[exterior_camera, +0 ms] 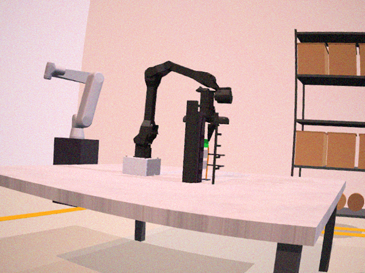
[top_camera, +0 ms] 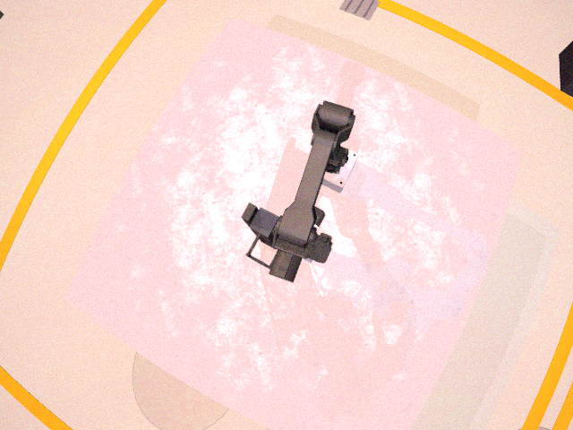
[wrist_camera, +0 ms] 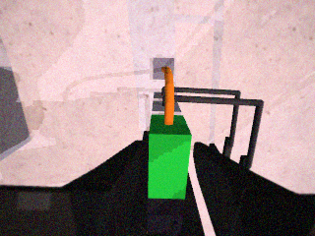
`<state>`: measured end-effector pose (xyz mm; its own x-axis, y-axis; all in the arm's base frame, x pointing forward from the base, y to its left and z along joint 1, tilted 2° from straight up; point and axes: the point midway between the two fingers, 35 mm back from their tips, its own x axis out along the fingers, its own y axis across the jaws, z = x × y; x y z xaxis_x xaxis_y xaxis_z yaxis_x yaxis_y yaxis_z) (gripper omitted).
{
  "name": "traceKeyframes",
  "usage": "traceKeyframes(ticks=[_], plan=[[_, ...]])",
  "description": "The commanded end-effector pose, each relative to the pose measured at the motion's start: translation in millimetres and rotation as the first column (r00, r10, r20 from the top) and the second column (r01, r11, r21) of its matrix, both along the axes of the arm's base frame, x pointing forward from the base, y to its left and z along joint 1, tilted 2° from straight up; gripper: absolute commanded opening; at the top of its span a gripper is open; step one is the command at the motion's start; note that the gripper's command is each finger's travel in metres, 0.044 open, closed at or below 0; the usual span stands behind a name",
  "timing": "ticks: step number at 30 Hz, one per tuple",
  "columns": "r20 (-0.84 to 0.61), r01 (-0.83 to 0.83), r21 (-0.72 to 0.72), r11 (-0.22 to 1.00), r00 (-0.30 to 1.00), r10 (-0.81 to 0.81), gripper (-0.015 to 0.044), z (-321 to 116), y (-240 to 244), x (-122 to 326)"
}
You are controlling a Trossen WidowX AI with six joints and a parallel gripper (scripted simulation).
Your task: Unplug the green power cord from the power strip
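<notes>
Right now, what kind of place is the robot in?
Probably a warehouse or factory workshop: shelves stacked with cardboard boxes, yellow floor lines, and a second robot arm behind the table.

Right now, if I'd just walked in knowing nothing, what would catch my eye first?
Probably the bright green plug framed between the dark gripper fingers in the wrist view, an orange cord rising from its top. Next, the black arm arching over a tall dark post on the pale wooden table.

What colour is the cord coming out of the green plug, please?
The cord is orange, clearest in the wrist view.
</notes>
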<state>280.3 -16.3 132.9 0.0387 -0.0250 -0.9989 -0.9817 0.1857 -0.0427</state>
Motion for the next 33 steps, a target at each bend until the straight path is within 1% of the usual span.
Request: traceKeyframes(ticks=[1,5,13,33], plan=[[0.002,-0.005,0.005,1.000,1.000,0.005,0.0160,-4,0,0],[-0.001,0.000,0.000,1.000,1.000,0.000,0.0055,-1,0,0],[-0.001,0.000,0.000,1.000,1.000,0.000,0.0002,-1,0,0],[0.001,-0.002,0.004,1.000,1.000,0.002,0.0000,-1,26,7]])
